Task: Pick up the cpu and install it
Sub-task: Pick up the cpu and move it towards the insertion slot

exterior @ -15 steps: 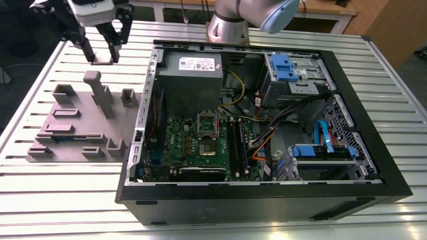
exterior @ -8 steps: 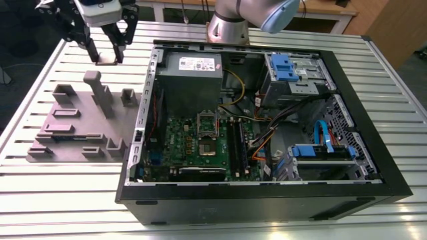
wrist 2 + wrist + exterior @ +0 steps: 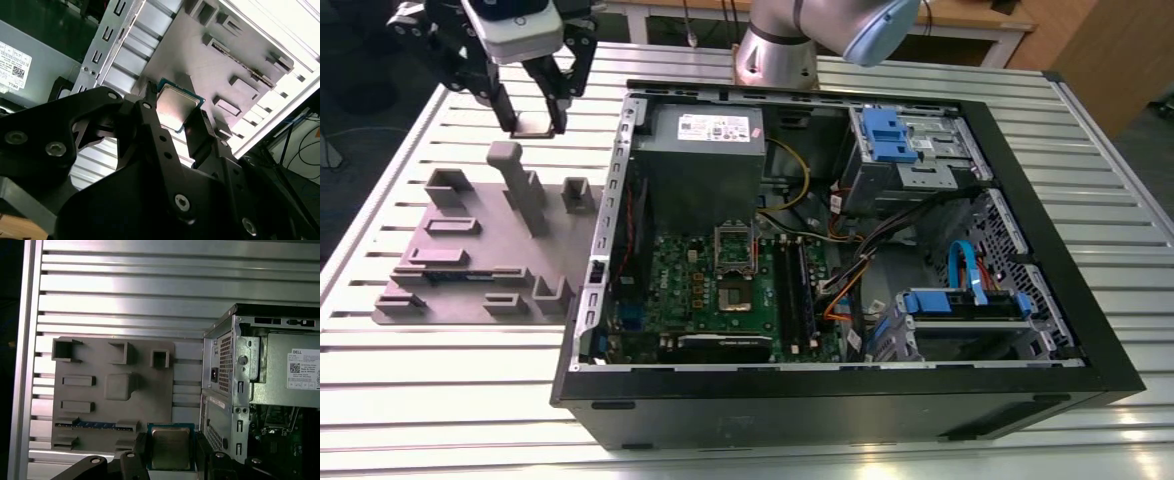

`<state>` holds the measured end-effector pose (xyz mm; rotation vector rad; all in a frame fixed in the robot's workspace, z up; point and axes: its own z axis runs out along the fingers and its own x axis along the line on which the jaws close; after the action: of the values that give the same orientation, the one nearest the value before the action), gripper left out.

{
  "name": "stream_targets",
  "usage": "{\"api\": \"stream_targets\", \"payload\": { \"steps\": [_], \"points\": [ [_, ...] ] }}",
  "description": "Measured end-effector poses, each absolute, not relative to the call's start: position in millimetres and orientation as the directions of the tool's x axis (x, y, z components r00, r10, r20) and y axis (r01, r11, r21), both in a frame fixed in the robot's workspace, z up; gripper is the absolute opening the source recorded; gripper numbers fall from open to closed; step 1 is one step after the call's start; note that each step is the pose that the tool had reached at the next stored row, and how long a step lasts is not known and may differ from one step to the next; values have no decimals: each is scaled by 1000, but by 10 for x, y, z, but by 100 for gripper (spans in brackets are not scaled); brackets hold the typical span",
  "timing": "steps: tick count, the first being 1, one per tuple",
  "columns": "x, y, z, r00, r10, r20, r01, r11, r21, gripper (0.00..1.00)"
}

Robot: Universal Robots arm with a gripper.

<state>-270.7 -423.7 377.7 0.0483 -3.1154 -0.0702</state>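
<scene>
Exterior view puts the gripper at ten o'clock of the case, clamped on opposite edges of the cpu; light, stiff, probably fragile underneath.

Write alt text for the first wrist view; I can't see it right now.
The jaws grip the cpu by two opposite edges above the slatted table. Also in view: a grey fixture plate and the computer case.

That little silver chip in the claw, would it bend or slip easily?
Probably stiff: the chip looks like a flat metal-topped square. It may be slippery, since its top shines and the fingers pinch only its edges. Likely light, being thin.
</scene>
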Motion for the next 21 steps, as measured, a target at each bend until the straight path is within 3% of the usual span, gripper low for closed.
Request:
{"api": "stream_targets", "payload": {
  "steps": [21],
  "points": [
    [-2148, -4258, 3777, -999, -32, 24, -30, 999, 45, 47]
  ]
}}
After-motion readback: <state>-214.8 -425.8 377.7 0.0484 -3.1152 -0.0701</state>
